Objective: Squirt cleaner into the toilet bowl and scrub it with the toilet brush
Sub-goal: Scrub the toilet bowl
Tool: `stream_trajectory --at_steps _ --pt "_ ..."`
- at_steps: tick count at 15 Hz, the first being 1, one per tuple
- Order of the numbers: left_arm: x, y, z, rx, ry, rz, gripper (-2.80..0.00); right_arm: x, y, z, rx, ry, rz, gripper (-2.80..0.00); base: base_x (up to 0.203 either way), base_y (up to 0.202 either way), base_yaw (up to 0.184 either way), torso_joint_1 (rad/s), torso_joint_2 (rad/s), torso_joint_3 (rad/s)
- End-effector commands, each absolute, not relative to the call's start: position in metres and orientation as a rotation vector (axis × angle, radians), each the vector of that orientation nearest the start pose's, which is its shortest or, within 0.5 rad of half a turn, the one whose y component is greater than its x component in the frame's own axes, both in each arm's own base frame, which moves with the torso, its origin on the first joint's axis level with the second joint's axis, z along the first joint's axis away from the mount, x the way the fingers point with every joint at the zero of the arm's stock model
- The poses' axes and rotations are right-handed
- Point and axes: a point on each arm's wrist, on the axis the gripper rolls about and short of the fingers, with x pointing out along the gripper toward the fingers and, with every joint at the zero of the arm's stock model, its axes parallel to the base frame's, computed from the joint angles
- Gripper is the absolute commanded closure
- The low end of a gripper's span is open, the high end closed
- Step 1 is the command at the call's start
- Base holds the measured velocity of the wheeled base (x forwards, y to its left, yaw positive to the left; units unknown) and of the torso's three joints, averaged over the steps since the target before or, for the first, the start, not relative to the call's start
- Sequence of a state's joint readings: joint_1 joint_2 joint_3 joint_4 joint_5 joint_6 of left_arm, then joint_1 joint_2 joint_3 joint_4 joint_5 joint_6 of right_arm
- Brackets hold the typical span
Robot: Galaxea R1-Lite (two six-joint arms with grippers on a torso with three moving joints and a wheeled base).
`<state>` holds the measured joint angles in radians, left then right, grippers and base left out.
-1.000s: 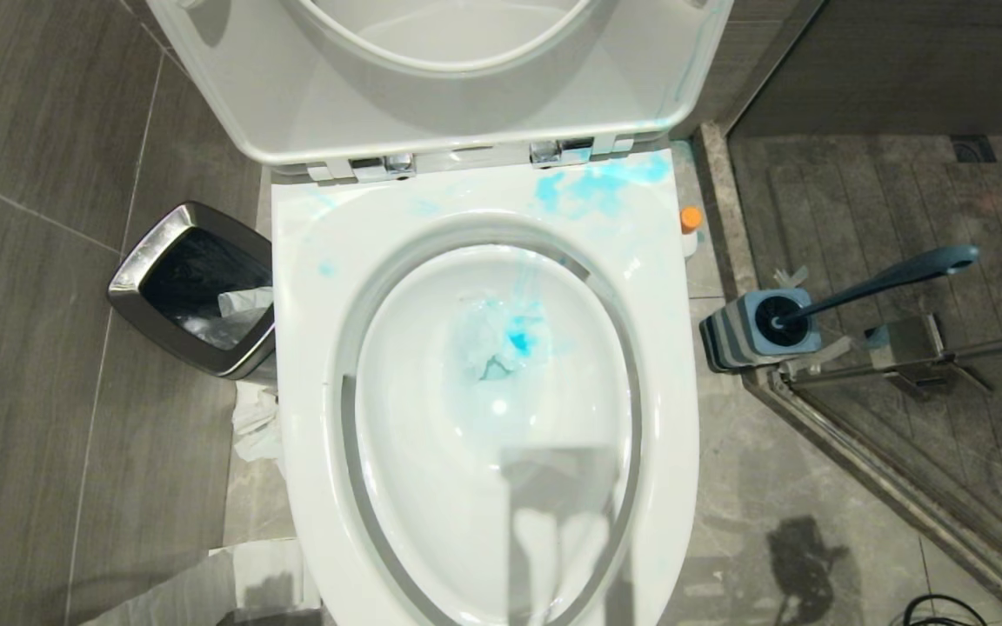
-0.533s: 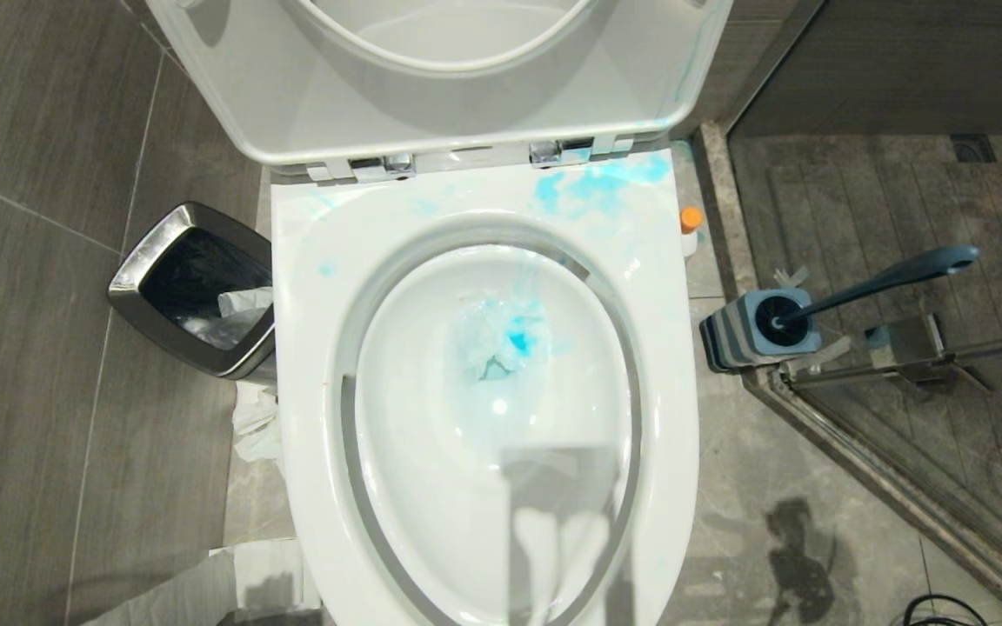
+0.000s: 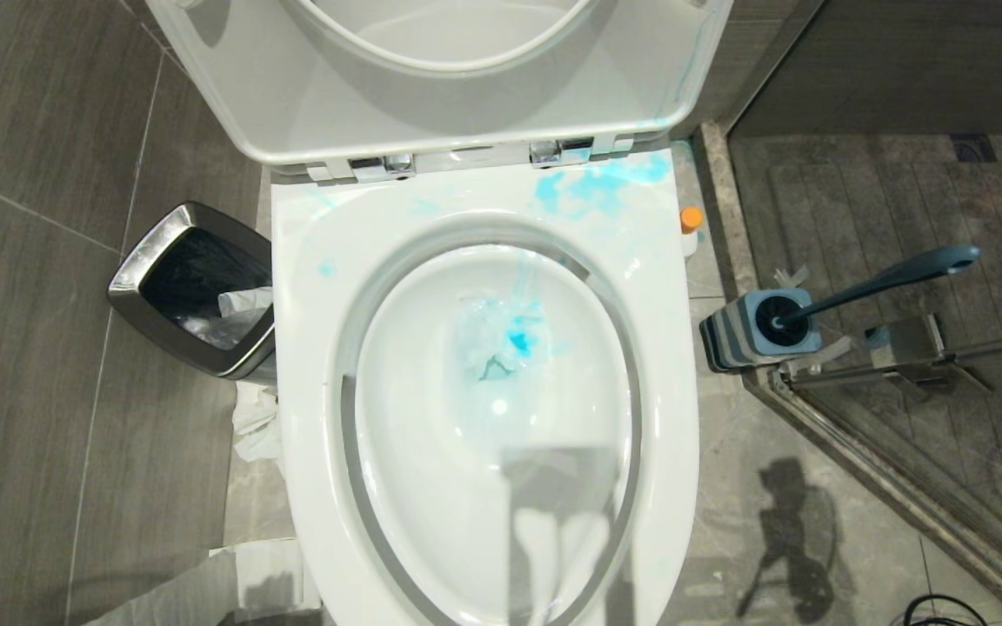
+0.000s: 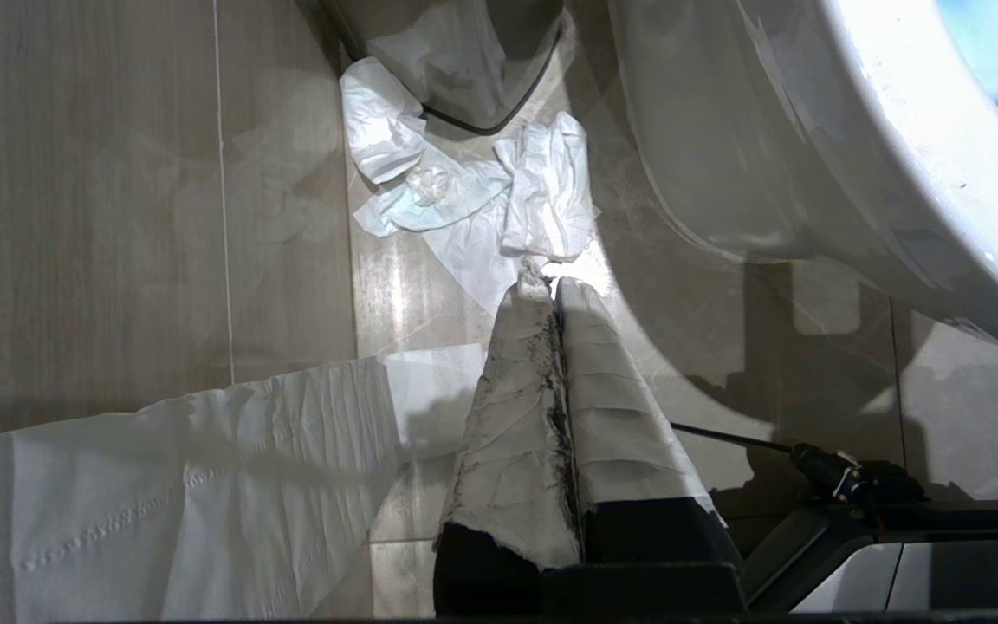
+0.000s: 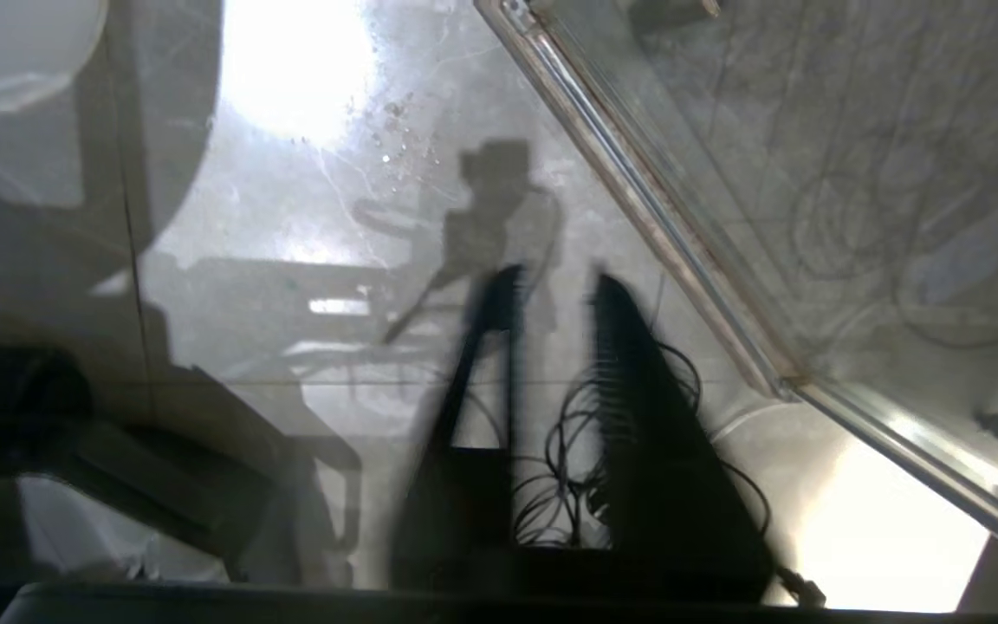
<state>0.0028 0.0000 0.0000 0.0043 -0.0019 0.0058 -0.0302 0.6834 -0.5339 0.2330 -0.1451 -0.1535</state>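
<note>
Head view: we saw the toilet bowl already holding blue-stained paper; the toilet brush stood in its holder, the cleaner behind the rim, both to our right
Left wrist: our left gripper hung clenched, empty, above tissue
Right wrist: our right gripper showed parted fingers, grasping nothing, over floor

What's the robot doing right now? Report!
Left end effector shut, empty, low beside toilet bowl. Right end effector open, empty, above floor. Toilet brush in holder. Nothing blocking.

Grey tiled floor bears toilet bowl; waste bin; crumpled tissue.
</note>
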Motion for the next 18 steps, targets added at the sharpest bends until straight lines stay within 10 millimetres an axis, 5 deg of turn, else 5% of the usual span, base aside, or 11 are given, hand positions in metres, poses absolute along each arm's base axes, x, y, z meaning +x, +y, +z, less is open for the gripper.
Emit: stream_trajectory --at_steps 1,8,13,18 --pt "-0.023 0.000 0.075 0.006 0.006 0.002 0.00 0.075 -0.005 0.193 -0.170 0.413 -0.143 -2.80 0.000 0.000 0.000 0.000 0.00 0.000" --pt "-0.023 0.000 0.075 0.006 0.006 0.002 0.00 0.102 -0.003 0.182 -0.074 0.381 -0.105 -2.80 0.000 0.000 0.000 0.000 0.00 0.000" --pt "-0.023 0.000 0.075 0.006 0.006 0.001 0.00 0.173 -0.002 0.175 -0.098 0.339 -0.121 -2.80 0.000 0.000 0.000 0.000 0.00 0.000" --pt "-0.023 0.000 0.075 0.006 0.006 0.002 0.00 0.242 0.003 0.142 -0.102 0.227 -0.112 -2.80 0.000 0.000 0.000 0.000 0.00 0.000"
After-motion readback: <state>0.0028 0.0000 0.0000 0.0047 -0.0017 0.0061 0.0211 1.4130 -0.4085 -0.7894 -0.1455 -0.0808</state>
